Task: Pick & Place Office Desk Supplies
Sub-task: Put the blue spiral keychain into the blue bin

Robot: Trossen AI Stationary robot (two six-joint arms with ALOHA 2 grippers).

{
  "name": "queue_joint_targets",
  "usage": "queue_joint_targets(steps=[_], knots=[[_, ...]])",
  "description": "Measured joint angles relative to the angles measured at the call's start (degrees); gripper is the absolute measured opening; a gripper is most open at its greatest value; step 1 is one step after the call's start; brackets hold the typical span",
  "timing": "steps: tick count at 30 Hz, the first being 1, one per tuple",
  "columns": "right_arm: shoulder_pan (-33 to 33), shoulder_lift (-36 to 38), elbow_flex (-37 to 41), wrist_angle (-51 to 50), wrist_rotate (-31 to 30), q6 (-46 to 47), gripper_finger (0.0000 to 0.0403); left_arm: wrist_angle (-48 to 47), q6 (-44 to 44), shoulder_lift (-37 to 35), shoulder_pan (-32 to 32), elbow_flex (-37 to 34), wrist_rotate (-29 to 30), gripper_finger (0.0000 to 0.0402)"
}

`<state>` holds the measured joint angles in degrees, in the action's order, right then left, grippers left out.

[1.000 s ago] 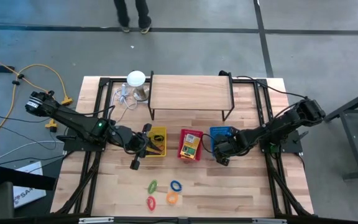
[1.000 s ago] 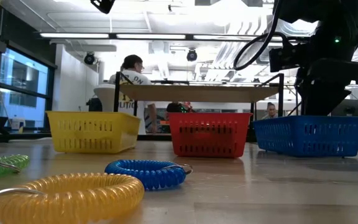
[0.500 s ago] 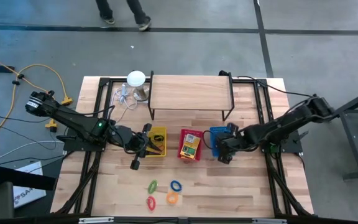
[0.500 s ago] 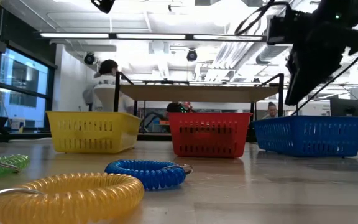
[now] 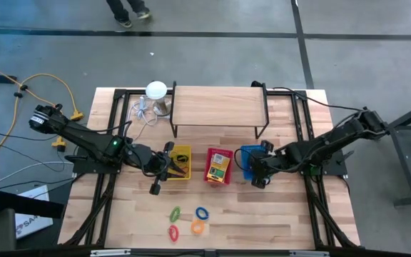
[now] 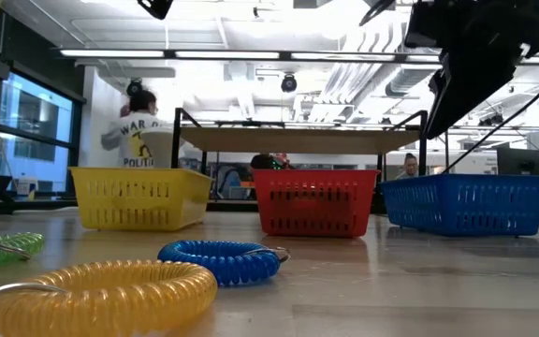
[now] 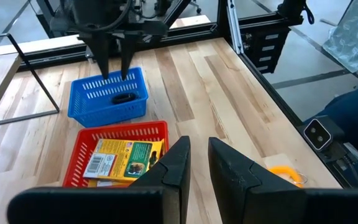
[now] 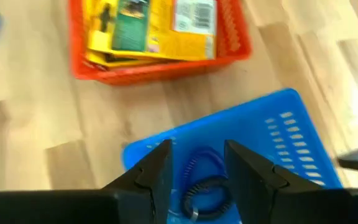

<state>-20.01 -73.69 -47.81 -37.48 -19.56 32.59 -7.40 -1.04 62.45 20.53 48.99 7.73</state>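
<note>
Right gripper (image 5: 258, 180) hangs above the blue basket (image 5: 251, 156), fingers (image 8: 156, 169) spread apart, nothing held; right wrist view shows a dark blue coil ring (image 8: 202, 176) lying in that basket below them. Left gripper (image 5: 168, 163) sits over the yellow basket (image 5: 179, 162), fingers (image 7: 178, 163) parted by a narrow gap, empty. Red basket (image 5: 218, 166) between the two holds yellow-and-green card boxes (image 8: 151, 26). Four coil rings (image 5: 188, 222) lie loose on the wooden table (image 5: 277, 214) near its front edge. A wooden shelf (image 5: 218, 107) and a white round-topped object (image 5: 155, 91) stand at the back. Only the low view shows a person (image 6: 137, 131) in the room behind; the high view shows just legs (image 5: 128, 10) on the grey floor.
</note>
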Motion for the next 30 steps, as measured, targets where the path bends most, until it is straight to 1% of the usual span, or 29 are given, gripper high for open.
queue_joint_targets(steps=[12,15,21,30], knots=[[-5.64,-2.46,0.06,8.49,0.33,-5.84,0.0133,0.33,0.00,0.01,0.00,0.00,0.00,0.0054],[-7.13,-3.48,-0.04,12.66,0.18,-7.42,0.0133,0.28,0.00,0.01,0.00,0.00,0.00,0.0054],[-10.40,-5.29,-0.06,17.84,0.39,-9.65,0.0133,0.28,0.00,0.01,0.00,0.00,0.00,0.0054],[-16.20,-7.44,-0.02,23.82,2.00,-12.67,0.0133,0.22,0.00,-0.01,0.00,0.00,0.00,0.0054]])
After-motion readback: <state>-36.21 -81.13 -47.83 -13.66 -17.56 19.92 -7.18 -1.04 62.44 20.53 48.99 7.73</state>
